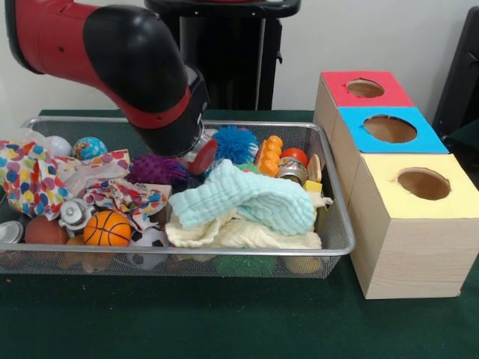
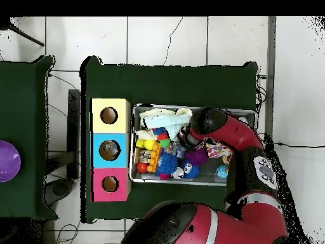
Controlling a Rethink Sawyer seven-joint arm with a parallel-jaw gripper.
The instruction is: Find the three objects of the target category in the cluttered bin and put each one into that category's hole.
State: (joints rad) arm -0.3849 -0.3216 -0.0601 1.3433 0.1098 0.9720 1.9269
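Observation:
A wire mesh bin [image 1: 337, 224] holds a heap of toys and cloths. My gripper [image 1: 197, 159] is down in the bin's far middle, between a purple spiky ball [image 1: 156, 169] and a blue spiky ball [image 1: 236, 143]; the arm's black wrist hides its tip. In the overhead view the gripper [image 2: 185, 140] sits beside the purple spiky ball [image 2: 197, 155] and above the blue spiky ball [image 2: 167, 162]. Three wooden boxes stand next to the bin, each with a round hole: red [image 1: 365, 88], blue [image 1: 390, 129] and yellow [image 1: 423, 183].
A light blue cloth [image 1: 247, 198] lies over a cream cloth [image 1: 232, 233] at the bin's front. A polka-dot cloth [image 1: 30, 176], an orange basketball [image 1: 107, 228], a globe ball [image 1: 89, 147] and an orange bumpy toy [image 1: 269, 155] crowd around. Something lies inside the blue box's hole [image 2: 110, 150].

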